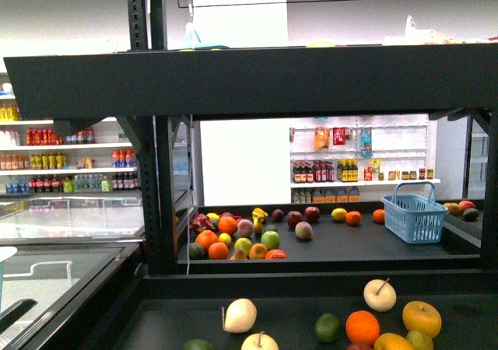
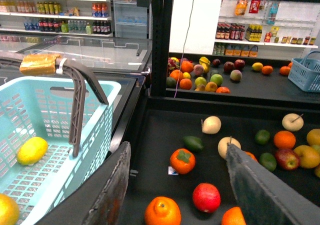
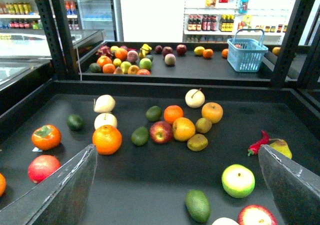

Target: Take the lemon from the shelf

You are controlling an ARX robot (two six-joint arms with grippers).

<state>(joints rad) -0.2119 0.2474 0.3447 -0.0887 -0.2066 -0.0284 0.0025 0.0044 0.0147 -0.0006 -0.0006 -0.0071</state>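
— Beside the left pincer (image 2: 178, 150), off its outer finger, what is lying in the pale teal plastic mesh basket (image 2: 97, 130)?

— One bright yellow oval lemon (image 2: 32, 150) is resting on the basket floor, under the single grey handle (image 2: 80, 100). A second, orange-yellow fruit (image 2: 5, 210) is showing at the basket's near corner, cut off by the frame.

— How is that pincer standing?

— Its two dark fingers (image 2: 112, 195) are spreading wide apart and are gripping nothing. They are hanging above the black metal shelf deck (image 2: 165, 135), with one orange persimmon (image 2: 182, 161) lying between them.

— And the right pincer (image 3: 177, 150)?

— It is gaping just as wide and carrying nothing. Ahead of it, two round oranges (image 3: 107, 139) are sitting on the deck, along with four dark green oval fruits (image 3: 140, 135), one red chilli (image 3: 257, 142) and three red apples (image 3: 161, 132).

— Anything beyond that?

— One blue plastic basket (image 3: 243, 55) is standing on the farther deck, well apart from both pincers, beside a heap of mixed fruit (image 3: 125, 62) too small to count.
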